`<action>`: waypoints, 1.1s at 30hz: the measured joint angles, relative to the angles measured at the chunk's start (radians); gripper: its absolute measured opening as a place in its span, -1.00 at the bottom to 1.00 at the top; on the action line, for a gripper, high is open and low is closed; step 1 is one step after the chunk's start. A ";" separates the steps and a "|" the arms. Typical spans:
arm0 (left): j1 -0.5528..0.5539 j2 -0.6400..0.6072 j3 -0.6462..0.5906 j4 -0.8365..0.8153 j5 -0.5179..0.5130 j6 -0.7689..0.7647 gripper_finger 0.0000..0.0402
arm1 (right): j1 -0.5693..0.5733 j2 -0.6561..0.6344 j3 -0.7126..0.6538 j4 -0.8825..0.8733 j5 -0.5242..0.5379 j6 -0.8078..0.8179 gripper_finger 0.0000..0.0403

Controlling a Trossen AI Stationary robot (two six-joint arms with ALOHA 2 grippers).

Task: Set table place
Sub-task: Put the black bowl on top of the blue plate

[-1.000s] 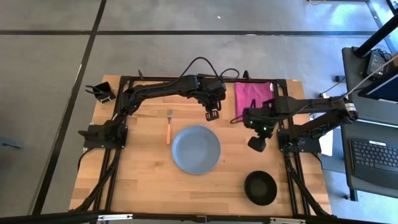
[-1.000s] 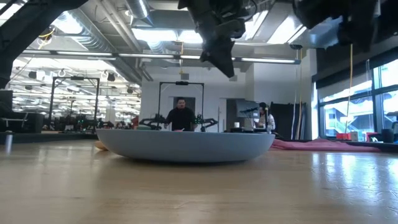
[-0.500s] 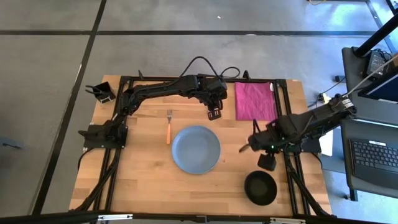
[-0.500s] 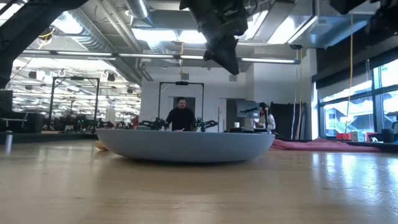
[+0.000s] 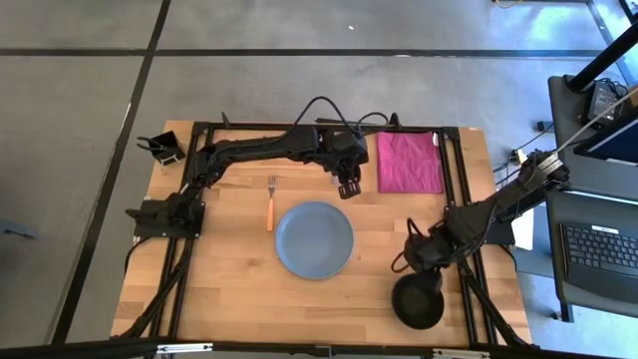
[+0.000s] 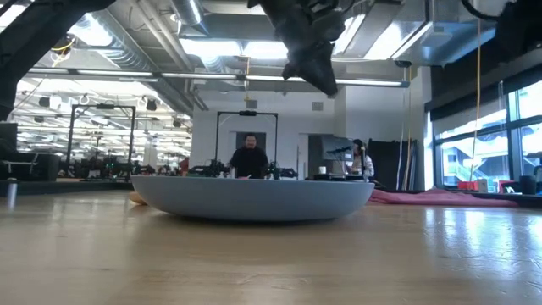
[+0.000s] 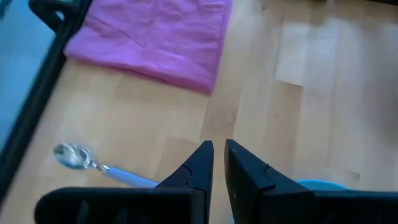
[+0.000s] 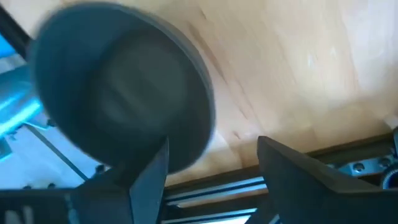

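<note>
The round grey-blue plate [image 5: 314, 239] lies flat mid-table and also shows in the low view [image 6: 254, 199]. The orange-handled fork [image 5: 269, 204] lies on the table to its left. The black bowl [image 5: 417, 301] stands on the table near the front right corner. The spoon [image 7: 93, 163] lies on the wood beside the table frame, seen only in the left wrist view. My left gripper [image 5: 347, 187] hangs shut and empty above the wood just beyond the plate's far edge. My right gripper [image 8: 211, 168] is open just above the bowl [image 8: 118, 118], over its far side, and holds nothing.
A folded pink cloth [image 5: 407, 162] lies at the far right of the table. A small black holder [image 5: 162, 148] stands at the far left corner. Black frame rails [image 5: 469, 289] run along both sides. A person stands in the room beyond the table [image 6: 248, 157].
My right gripper has swung from beside the pink cloth toward the table's near edge and down toward the black bowl, turning as it went. My left gripper has drifted a little toward the table's right. Plate, fork and bowl have stayed put.
</note>
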 joint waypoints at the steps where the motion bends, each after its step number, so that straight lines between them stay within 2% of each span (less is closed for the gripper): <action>1: -0.006 0.000 0.000 -0.002 0.000 -0.017 -0.84 | 0.006 0.000 -0.011 0.001 -0.004 0.001 0.22; 16: -0.094 0.000 0.000 0.020 0.000 0.040 -0.84 | 0.017 0.000 -0.038 0.053 -0.006 0.025 0.22; 24: -0.105 0.000 0.000 0.005 -0.004 0.039 -0.84 | 0.023 0.005 -0.038 0.070 -0.002 0.022 0.22; 28: -0.104 0.000 0.000 -0.017 -0.007 0.035 -0.84 | 0.039 0.038 -0.038 0.071 0.052 0.023 0.22; 33: -0.104 0.000 0.000 -0.028 -0.007 0.035 -0.84 | 0.040 0.111 -0.038 0.080 0.047 0.020 0.22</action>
